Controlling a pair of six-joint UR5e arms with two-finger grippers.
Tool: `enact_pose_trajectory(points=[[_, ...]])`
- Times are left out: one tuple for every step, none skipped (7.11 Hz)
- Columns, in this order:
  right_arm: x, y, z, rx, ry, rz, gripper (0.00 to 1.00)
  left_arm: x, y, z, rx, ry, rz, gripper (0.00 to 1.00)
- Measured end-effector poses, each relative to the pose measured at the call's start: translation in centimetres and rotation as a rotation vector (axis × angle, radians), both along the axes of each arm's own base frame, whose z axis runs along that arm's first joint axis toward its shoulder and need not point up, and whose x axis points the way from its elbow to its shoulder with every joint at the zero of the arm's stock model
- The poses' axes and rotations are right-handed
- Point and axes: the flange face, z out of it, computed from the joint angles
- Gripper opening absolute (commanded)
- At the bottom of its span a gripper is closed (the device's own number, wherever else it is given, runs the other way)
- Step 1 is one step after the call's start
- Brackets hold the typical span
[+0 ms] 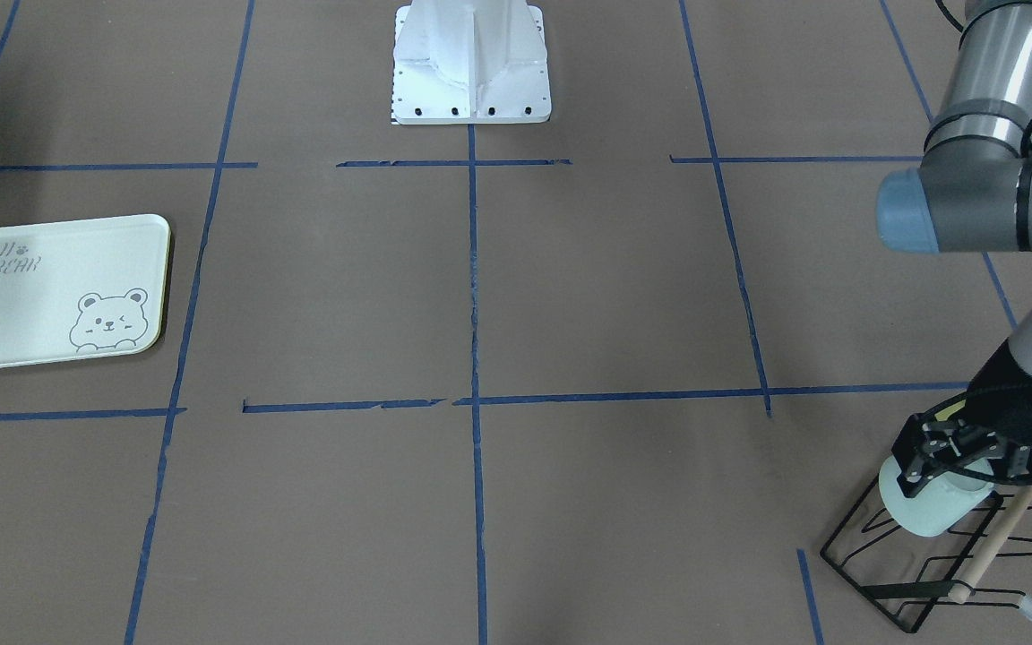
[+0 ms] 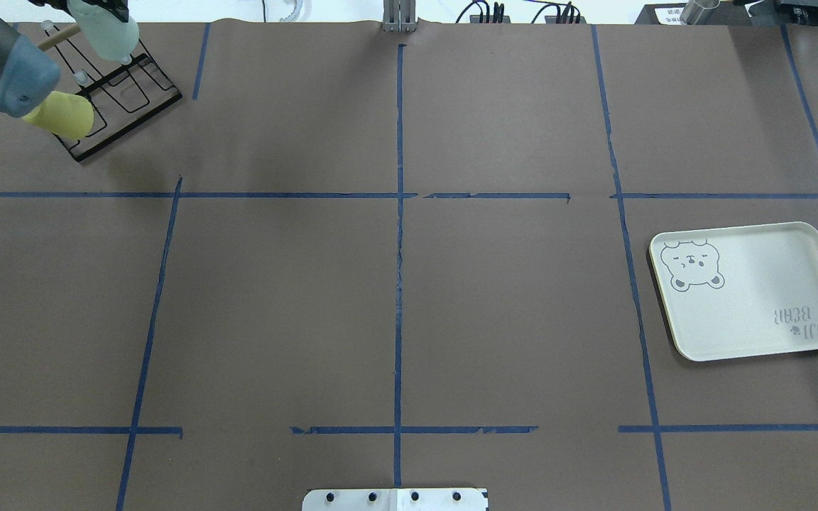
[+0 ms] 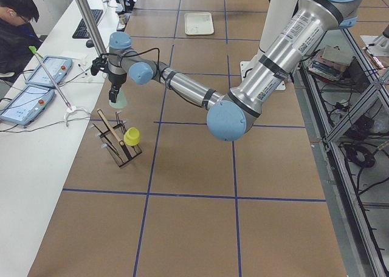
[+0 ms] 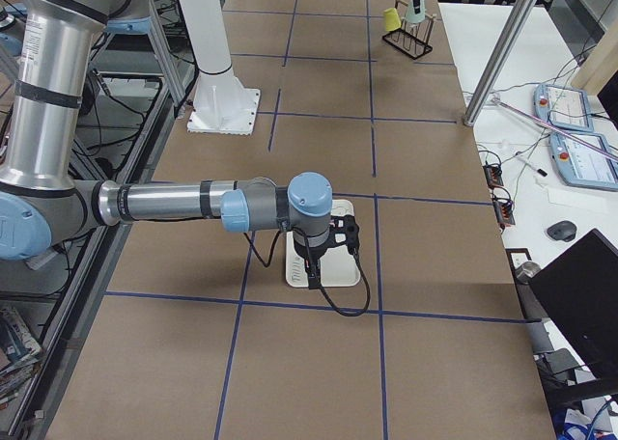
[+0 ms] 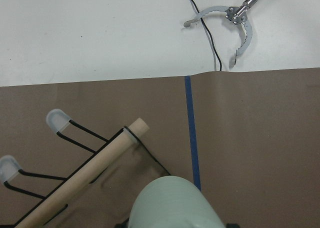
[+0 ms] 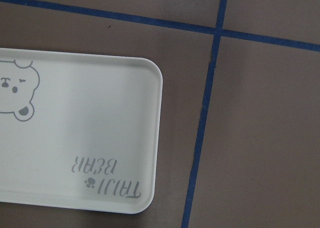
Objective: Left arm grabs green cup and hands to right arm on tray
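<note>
The green cup [image 1: 935, 509] hangs tilted over the black wire rack [image 1: 892, 573] at the table's far corner on my left side. My left gripper [image 1: 933, 466] is shut on the cup, its fingers on either side of it. The cup fills the bottom of the left wrist view [image 5: 175, 205] and shows in the overhead view [image 2: 107, 34]. The tray [image 2: 757, 312] lies flat on my right side and holds nothing. My right gripper [image 4: 311, 264] hovers beside the tray [image 6: 100, 128]. It is open.
A pale yellow cup [image 2: 61, 115] sits on a rack peg beside the green one. A wooden dowel [image 5: 85, 178] runs along the rack top. A white table [image 5: 100, 33] with a cabled metal claw tool [image 5: 235, 18] borders the mat. An operator [image 3: 15, 28] sits there.
</note>
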Motion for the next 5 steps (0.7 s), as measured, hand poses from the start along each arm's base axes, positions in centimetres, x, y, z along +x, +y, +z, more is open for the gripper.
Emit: enact_pose_trajectory(points=[[-0.1,0.0,0.0,0.000,-0.001,0.000,1.00,-1.7,2.1,-0.7,0.002,0.031,0.008,0.29],[-0.3,-0.3,-0.3,0.002,-0.006,-0.003,1.00,-2.9,4.4,0.1,0.011,0.053,0.012,0.29],[-1.0,-0.8,-1.0,0.008,-0.017,-0.007,1.00,-3.5,6.3,1.2,0.013,0.078,0.002,0.29],[-2.0,-1.5,-2.1,0.018,-0.039,0.000,1.00,-3.4,7.6,1.9,0.000,0.120,-0.029,0.29],[-3.8,-2.2,-3.4,0.030,-0.073,0.028,1.00,-2.4,8.8,2.7,-0.015,0.182,-0.063,0.28]])
